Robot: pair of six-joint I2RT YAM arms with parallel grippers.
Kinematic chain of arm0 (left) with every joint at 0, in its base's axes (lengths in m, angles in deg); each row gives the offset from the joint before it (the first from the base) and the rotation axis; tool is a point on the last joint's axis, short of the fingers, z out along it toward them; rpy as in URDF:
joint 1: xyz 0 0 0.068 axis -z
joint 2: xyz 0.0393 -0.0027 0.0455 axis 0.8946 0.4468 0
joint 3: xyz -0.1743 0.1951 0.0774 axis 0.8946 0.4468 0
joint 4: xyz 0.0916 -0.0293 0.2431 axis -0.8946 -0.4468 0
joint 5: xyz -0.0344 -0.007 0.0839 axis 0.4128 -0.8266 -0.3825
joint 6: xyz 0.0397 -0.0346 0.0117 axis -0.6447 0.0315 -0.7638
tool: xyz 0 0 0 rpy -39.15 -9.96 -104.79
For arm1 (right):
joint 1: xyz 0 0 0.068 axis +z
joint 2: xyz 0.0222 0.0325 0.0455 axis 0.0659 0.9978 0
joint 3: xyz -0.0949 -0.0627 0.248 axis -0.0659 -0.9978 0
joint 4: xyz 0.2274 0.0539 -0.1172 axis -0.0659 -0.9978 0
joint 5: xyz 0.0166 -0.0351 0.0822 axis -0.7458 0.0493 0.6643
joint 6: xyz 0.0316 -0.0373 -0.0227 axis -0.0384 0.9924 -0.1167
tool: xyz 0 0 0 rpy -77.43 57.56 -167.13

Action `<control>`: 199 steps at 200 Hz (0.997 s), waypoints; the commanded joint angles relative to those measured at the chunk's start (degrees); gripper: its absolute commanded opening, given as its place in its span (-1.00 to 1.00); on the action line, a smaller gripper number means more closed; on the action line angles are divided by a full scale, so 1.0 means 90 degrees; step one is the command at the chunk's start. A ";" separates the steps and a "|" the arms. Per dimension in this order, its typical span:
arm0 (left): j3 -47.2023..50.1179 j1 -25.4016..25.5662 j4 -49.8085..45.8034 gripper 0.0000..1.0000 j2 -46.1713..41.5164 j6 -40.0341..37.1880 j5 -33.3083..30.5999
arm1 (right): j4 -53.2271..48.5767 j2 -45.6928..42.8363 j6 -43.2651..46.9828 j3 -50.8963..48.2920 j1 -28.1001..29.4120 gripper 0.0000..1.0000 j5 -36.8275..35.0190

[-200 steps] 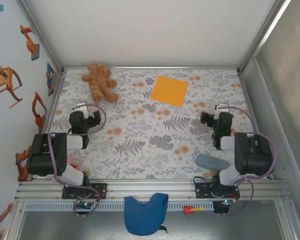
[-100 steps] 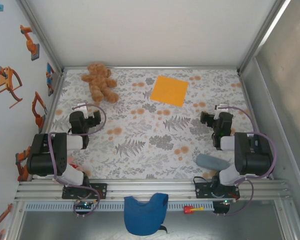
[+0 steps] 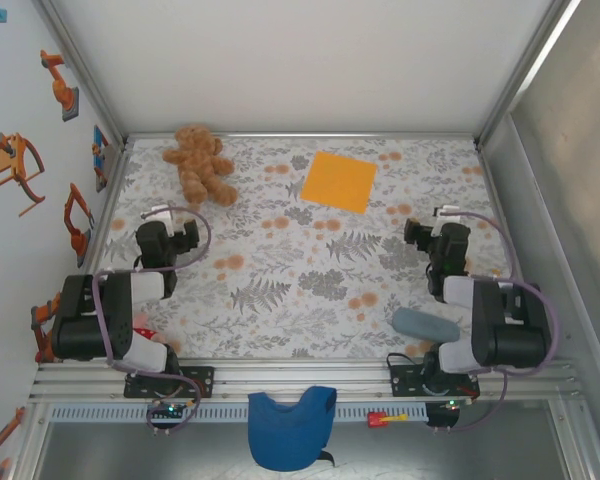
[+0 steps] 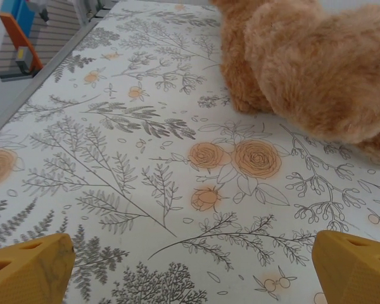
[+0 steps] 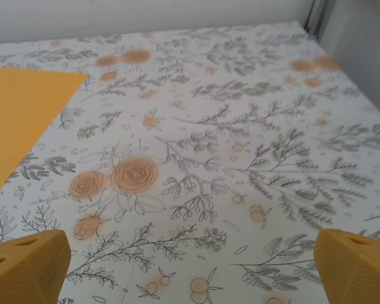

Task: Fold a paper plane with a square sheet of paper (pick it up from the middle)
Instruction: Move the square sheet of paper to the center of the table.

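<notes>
The square sheet of paper [image 3: 339, 182] lies flat and uncreased on the flowered table, at the back and right of centre. Its back right corner shows at the left edge of the right wrist view [image 5: 19, 120]. My right gripper [image 3: 442, 216] hovers open to the right of the sheet and nearer, apart from it, with bare tablecloth between its yellow fingertips [image 5: 196, 269]. My left gripper [image 3: 166, 214] is open at the left side, just in front of the brown teddy bear [image 3: 202, 165], with nothing between its fingertips [image 4: 196, 272].
The teddy bear [image 4: 304, 63] sits at the back left, close ahead of the left fingers. A blue cloth [image 3: 290, 425] hangs over the front rail. A grey object [image 3: 425, 325] lies by the right arm's base. Walls enclose the table [image 3: 280, 290] on three sides.
Both arms have shifted slightly: the right gripper moved a little right and the left a little back. The sheet and the bear have not moved.
</notes>
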 commanded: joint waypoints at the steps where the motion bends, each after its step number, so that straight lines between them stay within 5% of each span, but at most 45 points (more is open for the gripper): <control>1: -0.0584 0.0058 -0.1288 0.92 -0.0760 0.0151 -0.0442 | -0.1293 -0.0802 -0.0325 0.0536 -0.0006 0.90 -0.0381; 35: -0.1741 0.0127 -0.3801 0.92 -0.1538 0.1588 -0.0421 | -0.4911 -0.1068 -0.1840 0.2445 0.0000 0.91 -0.0433; 72: -0.2586 0.0192 -0.5168 0.92 -0.1582 0.3056 0.1143 | -0.6713 0.0094 -0.2778 0.4016 0.0139 0.57 0.0993; 91: -0.2910 0.0241 -0.5471 0.92 -0.1292 0.3259 0.1999 | -0.6891 0.0821 -0.3179 0.4586 0.0403 0.39 0.1689; 127: -0.2923 0.0465 -0.5230 0.97 -0.0969 0.3742 0.2716 | -0.6887 0.2149 -0.3737 0.5654 0.1207 0.16 0.1700; 167: -0.2933 0.0847 -0.5042 0.80 -0.0620 0.4127 0.2944 | -0.6711 0.3563 -0.4408 0.6785 0.1600 -0.34 0.1549; 199: -0.2930 0.1061 -0.4928 0.66 -0.0453 0.4203 0.2942 | -0.6752 0.4510 -0.4607 0.7656 0.1631 -0.48 0.1468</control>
